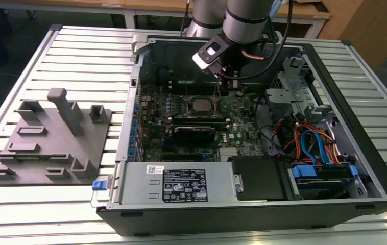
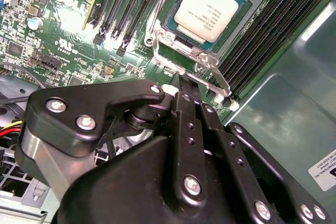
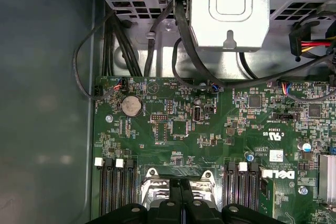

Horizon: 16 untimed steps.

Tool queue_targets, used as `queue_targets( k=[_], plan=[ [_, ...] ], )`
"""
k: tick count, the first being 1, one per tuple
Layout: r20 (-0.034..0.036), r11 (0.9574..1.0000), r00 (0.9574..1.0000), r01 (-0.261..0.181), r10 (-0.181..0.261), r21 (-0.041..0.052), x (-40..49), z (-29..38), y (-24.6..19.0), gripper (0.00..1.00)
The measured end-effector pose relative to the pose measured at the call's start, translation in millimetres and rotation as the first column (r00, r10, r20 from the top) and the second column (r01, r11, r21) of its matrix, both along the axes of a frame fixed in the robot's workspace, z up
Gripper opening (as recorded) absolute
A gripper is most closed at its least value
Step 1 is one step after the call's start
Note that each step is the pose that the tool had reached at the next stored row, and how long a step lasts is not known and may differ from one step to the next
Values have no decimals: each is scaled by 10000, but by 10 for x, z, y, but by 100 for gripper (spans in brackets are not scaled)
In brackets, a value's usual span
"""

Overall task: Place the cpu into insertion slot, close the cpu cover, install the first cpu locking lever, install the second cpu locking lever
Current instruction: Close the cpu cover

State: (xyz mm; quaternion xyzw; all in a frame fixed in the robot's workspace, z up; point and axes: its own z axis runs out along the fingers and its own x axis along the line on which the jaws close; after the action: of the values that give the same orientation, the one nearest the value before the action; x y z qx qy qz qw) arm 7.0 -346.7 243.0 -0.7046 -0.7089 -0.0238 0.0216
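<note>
This is a robotics lab or test workshop. A grey industrial robot arm [image 1: 244, 18] reaches over a counter [image 1: 77, 46] of ribbed aluminium slats, on which an open desktop computer case [image 1: 248, 217] lies on its side (its green motherboard [image 3: 210, 129] and cabling exposed). Beside it sits a grey fixture plate [image 1: 50, 148] with moulded holders. Wooden desks [image 1: 146, 6] stand behind, on a bare dark floor [image 1: 16, 61].

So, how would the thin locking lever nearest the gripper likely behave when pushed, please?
The locking lever is a thin bent metal rod, so probably springy rather than floppy. Its bare shiny surface may let the gripper slip off.
</note>
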Motion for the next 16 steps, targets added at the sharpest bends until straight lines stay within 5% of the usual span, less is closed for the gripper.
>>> queue_targets(
  k=[12,16],
  plan=[
    [0,10000,10000,2,-2,1,-21,-4,0,11],
    [0,10000,10000,0,0,2,-93,-17,0,11]
  ],
)
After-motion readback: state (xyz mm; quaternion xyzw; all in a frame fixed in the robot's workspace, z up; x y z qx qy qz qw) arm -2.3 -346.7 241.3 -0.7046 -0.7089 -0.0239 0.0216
